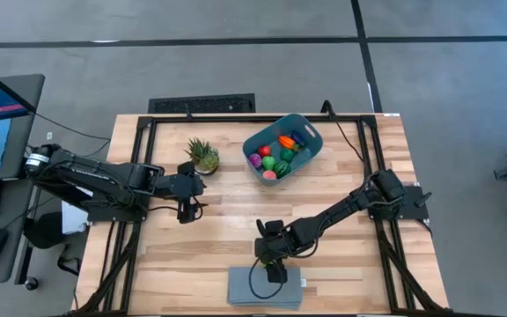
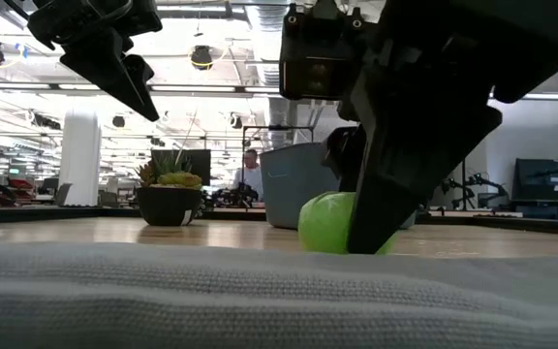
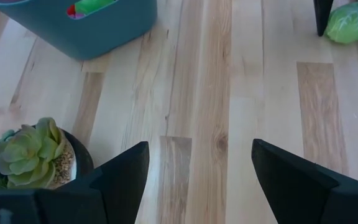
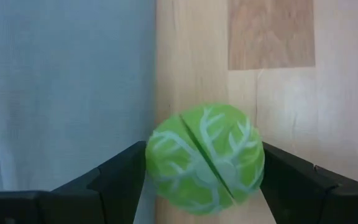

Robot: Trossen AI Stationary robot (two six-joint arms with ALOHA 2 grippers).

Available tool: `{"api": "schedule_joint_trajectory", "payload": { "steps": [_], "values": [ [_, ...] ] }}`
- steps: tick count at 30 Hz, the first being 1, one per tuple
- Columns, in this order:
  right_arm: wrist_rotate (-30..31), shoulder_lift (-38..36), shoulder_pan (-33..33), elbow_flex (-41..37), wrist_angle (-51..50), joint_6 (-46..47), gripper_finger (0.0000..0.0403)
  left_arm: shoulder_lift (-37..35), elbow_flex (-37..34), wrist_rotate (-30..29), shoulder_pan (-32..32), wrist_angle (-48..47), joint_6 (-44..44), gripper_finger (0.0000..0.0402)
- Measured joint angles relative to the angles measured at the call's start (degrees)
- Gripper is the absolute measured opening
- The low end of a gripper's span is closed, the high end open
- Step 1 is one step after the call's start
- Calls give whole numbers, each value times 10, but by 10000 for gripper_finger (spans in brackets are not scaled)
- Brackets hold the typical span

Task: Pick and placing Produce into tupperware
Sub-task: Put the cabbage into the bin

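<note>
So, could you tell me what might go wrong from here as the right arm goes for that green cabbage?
1. The right tool straddles the round green cabbage on the table; an off-centre squeeze could squirt it sideways.
2. The grey-blue slab lies right beside the cabbage, so one finger may catch its edge.
3. The teal bin already holds several toys; a high drop could bounce the cabbage out.

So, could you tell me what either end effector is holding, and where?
Right end effector brackets the green cabbage at its sides; a firm hold cannot be told. Left holds nothing.
</note>
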Motion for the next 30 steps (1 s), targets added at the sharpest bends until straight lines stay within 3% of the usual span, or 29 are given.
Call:
{"api": "schedule_joint_trajectory", "payload": {
  "steps": [11, 30],
  "values": [
    [1, 0, 0, 0, -2, 21, 273, 0, 0, 0, 0, 0, -1, 274],
    [43, -15, 0, -1, 5, 90, 270, 0, 0, 0, 0, 0, -7, 274]
  ]
}}
